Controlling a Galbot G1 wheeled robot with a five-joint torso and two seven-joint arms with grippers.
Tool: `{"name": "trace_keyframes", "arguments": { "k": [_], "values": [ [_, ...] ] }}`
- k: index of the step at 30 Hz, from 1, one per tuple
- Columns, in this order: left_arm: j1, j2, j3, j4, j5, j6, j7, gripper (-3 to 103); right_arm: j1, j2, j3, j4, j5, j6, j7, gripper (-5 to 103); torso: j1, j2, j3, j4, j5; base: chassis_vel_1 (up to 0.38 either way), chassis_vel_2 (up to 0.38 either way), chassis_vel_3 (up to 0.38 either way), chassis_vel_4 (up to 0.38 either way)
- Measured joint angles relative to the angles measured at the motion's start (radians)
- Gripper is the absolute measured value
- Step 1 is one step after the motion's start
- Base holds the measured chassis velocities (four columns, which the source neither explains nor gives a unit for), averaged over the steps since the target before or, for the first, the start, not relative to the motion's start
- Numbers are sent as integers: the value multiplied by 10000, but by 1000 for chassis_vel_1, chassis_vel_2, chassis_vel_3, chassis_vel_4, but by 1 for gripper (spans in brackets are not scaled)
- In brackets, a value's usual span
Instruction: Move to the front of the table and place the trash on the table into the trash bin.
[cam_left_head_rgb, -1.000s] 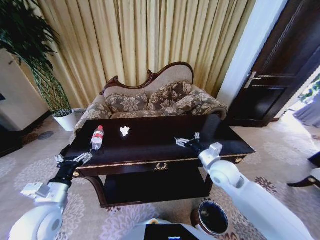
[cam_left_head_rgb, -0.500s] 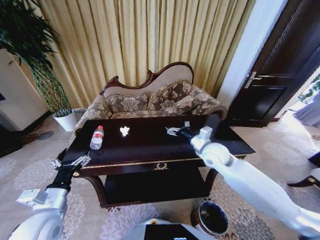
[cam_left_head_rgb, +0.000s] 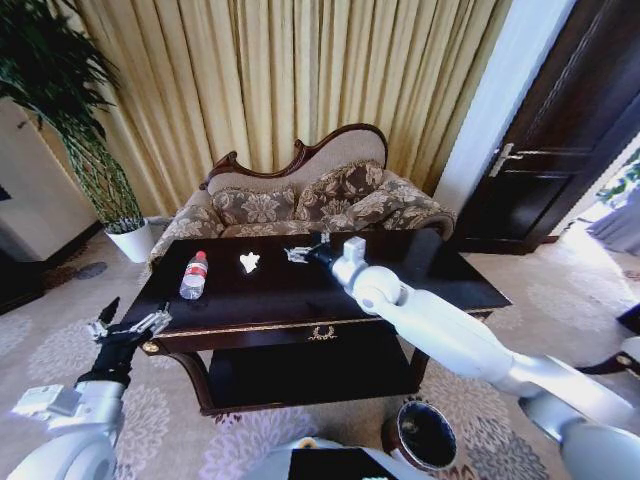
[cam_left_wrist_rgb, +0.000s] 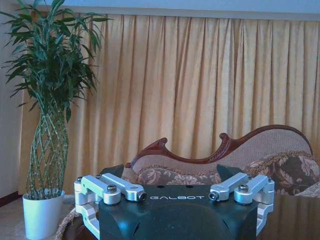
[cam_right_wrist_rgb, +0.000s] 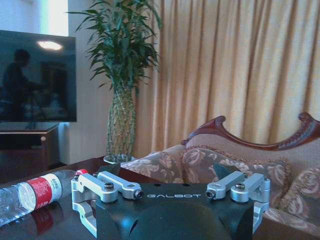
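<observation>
The dark glossy table (cam_left_head_rgb: 262, 297) stands in front of me. Near its left end lies a clear water bottle (cam_left_head_rgb: 194, 275) with a red cap, and a white crumpled paper wad (cam_left_head_rgb: 249, 262) rests a little to its right. My right gripper (cam_left_head_rgb: 294, 254) is stretched over the table top, open, a short way right of the wad and holding nothing. In the right wrist view the open right gripper (cam_right_wrist_rgb: 173, 194) has the bottle (cam_right_wrist_rgb: 35, 195) lying off to one side. My left gripper (cam_left_head_rgb: 132, 320) hangs open off the table's front left corner, seen open also as the left gripper (cam_left_wrist_rgb: 177, 196). The trash bin (cam_left_head_rgb: 422, 437) sits on the floor at front right.
A patterned sofa (cam_left_head_rgb: 310, 205) stands behind the table against yellow curtains. A tall plant in a white pot (cam_left_head_rgb: 132, 240) is at back left, a dark door (cam_left_head_rgb: 565, 130) at right. Patterned carpet surrounds the table, which has a lower shelf (cam_left_head_rgb: 310, 375).
My right arm has swung left across the table top, from the right half to just beside the paper wad. The left gripper has drifted slightly left and back from the table corner.
</observation>
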Motion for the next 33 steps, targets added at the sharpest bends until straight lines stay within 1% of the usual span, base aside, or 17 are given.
{"name": "trace_keyframes", "arguments": {
  "k": [4,7,8,10,11,13,14,15,17,18,20,21,24,25,28,31,33],
  "values": [
    [25,-39,58,-25,13,0,-2,100,306,184,-288,-291,40,59,-185,100,0,-1,0,-2,1,0,0,0,0],
    [90,-61,64,-108,19,0,-4,100,726,567,-756,-670,64,50,-311,100,0,-1,0,-1,1,0,0,0,0],
    [90,-61,64,-108,19,0,-4,100,726,567,-756,-670,64,50,-311,100,0,-1,0,-1,1,0,0,0,0],
    [125,-53,-32,-147,-6,0,-19,100,1076,1005,-1154,-984,181,-156,-80,100,0,-1,0,1,1,0,0,0,0],
    [125,-53,-32,-147,-6,0,-19,100,1076,1005,-1154,-984,181,-156,-80,100,0,-1,0,1,1,0,0,0,0],
    [143,-14,-124,-162,-56,0,-44,100,1330,1470,-1365,-1368,398,-498,387,100,0,0,-1,2,-1,0,0,0,0],
    [143,-14,-124,-162,-56,0,-44,100,1330,1470,-1365,-1368,398,-498,387,100,0,0,-1,2,-1,0,0,0,0],
    [143,0,-145,-163,-72,4,-50,100,1381,1618,-1390,-1499,464,-601,539,100,0,0,0,1,0,0,0,0,0],
    [135,25,-188,-164,-102,14,-77,100,1519,2036,-1410,-1918,604,-1005,1035,100,0,-1,-1,2,0,0,0,0,0],
    [135,25,-188,-164,-102,14,-77,100,1519,2036,-1410,-1918,604,-1005,1035,100,0,-1,-1,2,0,0,0,0,0],
    [117,17,-191,-151,-101,17,-85,100,1629,2313,-1471,-2151,650,-1345,1442,100,0,-1,0,-1,0,0,0,0,0],
    [117,17,-191,-151,-101,17,-85,100,1629,2313,-1471,-2151,650,-1345,1442,100,0,-1,0,-1,0,0,0,0,0],
    [88,-28,-140,-101,-51,19,-87,100,1761,2678,-1580,-2302,876,-1832,2037,100,0,-1,-1,-1,0,0,0,0,0],
    [88,-28,-140,-101,-51,19,-87,100,1761,2678,-1580,-2302,876,-1832,2037,100,0,-1,-1,-1,0,0,0,0,0],
    [62,-37,-118,-66,-40,20,-87,100,1834,3051,-1664,-2530,1062,-1963,2310,100,0,-1,-1,0,0,0,0,0,0],
    [55,-35,-122,-54,-39,21,-87,100,1857,3172,-1674,-2621,1164,-2012,2375,100,0,0,-1,1,0,0,0,0,0],
    [41,-17,-164,-15,-42,23,-87,100,1913,3508,-1696,-2902,1385,-2166,2534,100,0,0,-1,0,0,0,0,0,0]
  ]
}}
